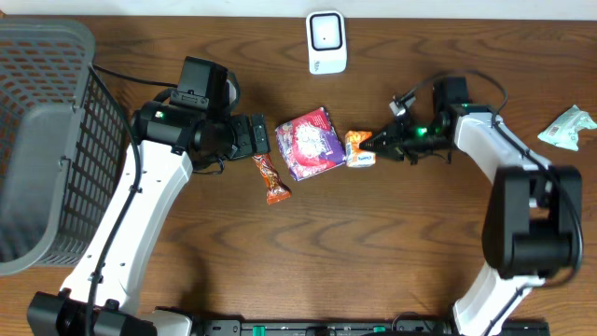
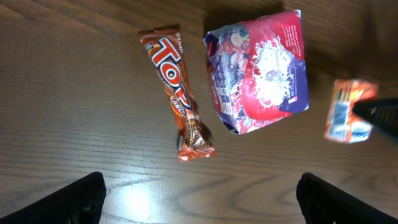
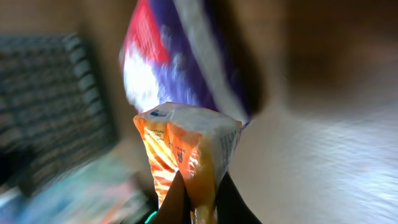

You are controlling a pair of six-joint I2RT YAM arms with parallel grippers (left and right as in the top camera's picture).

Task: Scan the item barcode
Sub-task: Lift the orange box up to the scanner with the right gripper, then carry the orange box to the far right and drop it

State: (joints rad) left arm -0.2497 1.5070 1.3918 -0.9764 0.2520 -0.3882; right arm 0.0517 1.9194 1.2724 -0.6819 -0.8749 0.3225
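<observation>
Grasp done, we reckon: right gripper [image 1: 376, 144] clamped tight on the small orange-and-white plastic snack packet [image 1: 359, 149] at its tips, left gripper [image 1: 254, 136] spread wide w/ 0 held; next, lift & turn barcode toward the white boxy scanner [image 1: 326, 42] beyond & left of the right gripper.

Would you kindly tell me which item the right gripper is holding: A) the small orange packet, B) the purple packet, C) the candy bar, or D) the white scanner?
A: the right gripper is shut on the small orange packet, pinching its lower edge, while the candy bar and the purple packet lie free.
</observation>
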